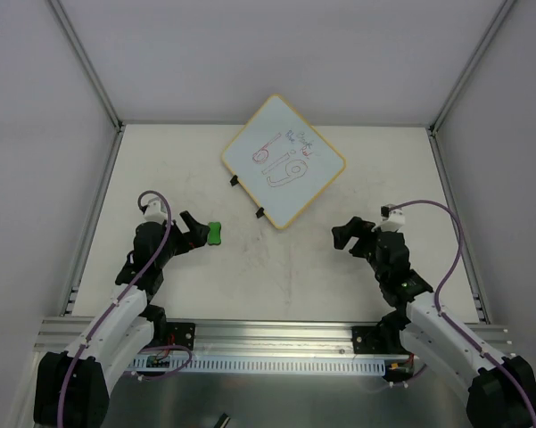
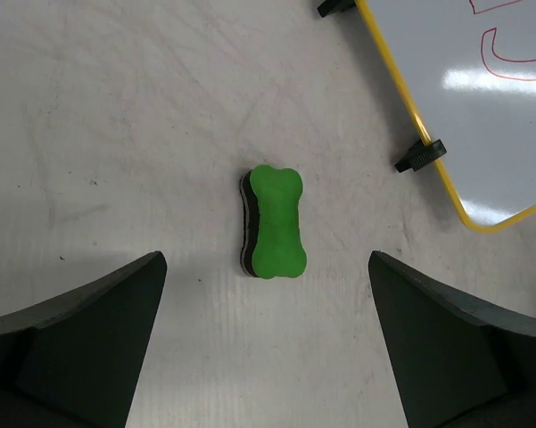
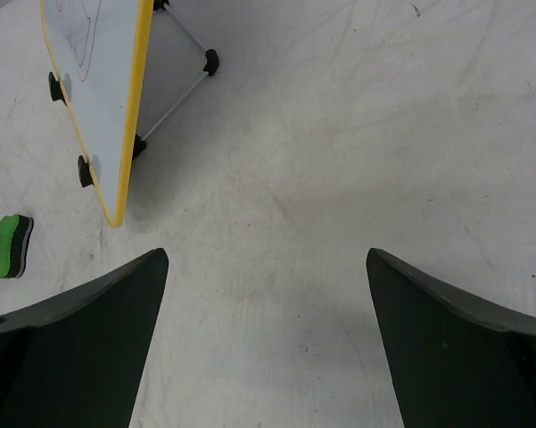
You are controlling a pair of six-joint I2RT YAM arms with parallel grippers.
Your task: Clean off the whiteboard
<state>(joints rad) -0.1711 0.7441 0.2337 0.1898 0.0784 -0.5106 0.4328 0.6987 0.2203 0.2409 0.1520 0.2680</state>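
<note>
The whiteboard (image 1: 284,160) stands tilted on a small stand at the back middle of the table, turned like a diamond, with red marker scribbles and two black clips on its near-left edge. It also shows in the left wrist view (image 2: 482,107) and the right wrist view (image 3: 94,80). A green bone-shaped eraser (image 1: 214,233) lies flat on the table just ahead of my left gripper (image 1: 196,234); in the left wrist view the eraser (image 2: 276,222) lies beyond the open fingertips. My right gripper (image 1: 350,235) is open and empty, to the right of the board's near corner.
The table (image 1: 276,267) is a scuffed white surface inside a frame with grey walls. A metal rail (image 1: 268,334) runs along the near edge by the arm bases. The board's wire stand foot (image 3: 210,61) shows behind the board.
</note>
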